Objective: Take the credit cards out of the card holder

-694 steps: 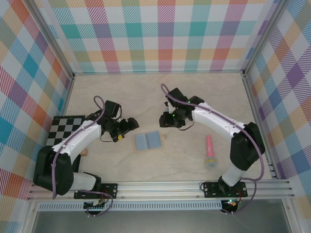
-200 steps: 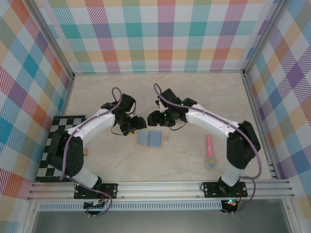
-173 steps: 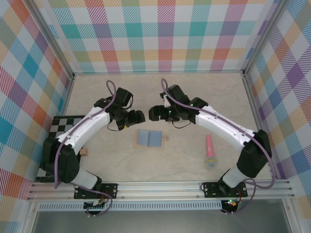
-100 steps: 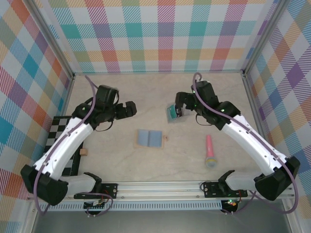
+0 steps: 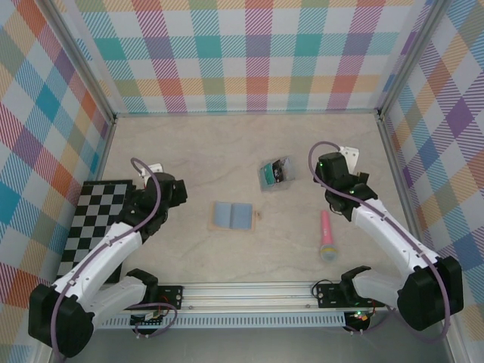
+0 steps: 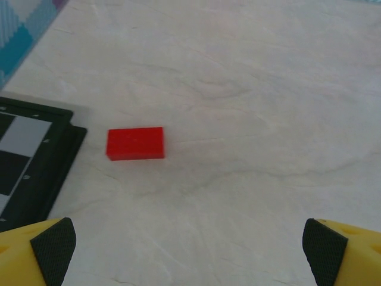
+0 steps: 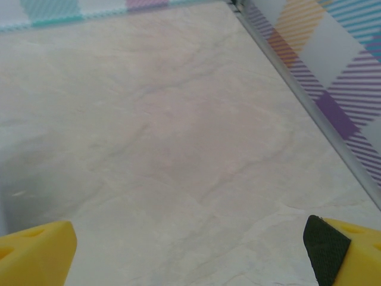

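Observation:
The card holder (image 5: pixel 233 215) lies open on the table's middle, its blue-grey lining up. A small red block rests flat on the table ahead of my left gripper (image 6: pixel 189 249), just right of the checkered board's edge. That gripper (image 5: pixel 159 189) is open and holds nothing, left of the holder. My right gripper (image 7: pixel 190 250) is open too, over bare table, and sits (image 5: pixel 336 172) right of the holder, well apart from it.
A clear box (image 5: pixel 275 173) with teal and black contents sits behind the holder. A pink stick-shaped object (image 5: pixel 327 236) lies at the front right. The black-and-white checkered board (image 5: pixel 94 223) lies at the left wall. Plaid walls (image 7: pixel 333 77) close the table in.
Both arms have pulled back from the card holder to their own sides and both grippers have opened wide. The clear box now lies uncovered where the right gripper was.

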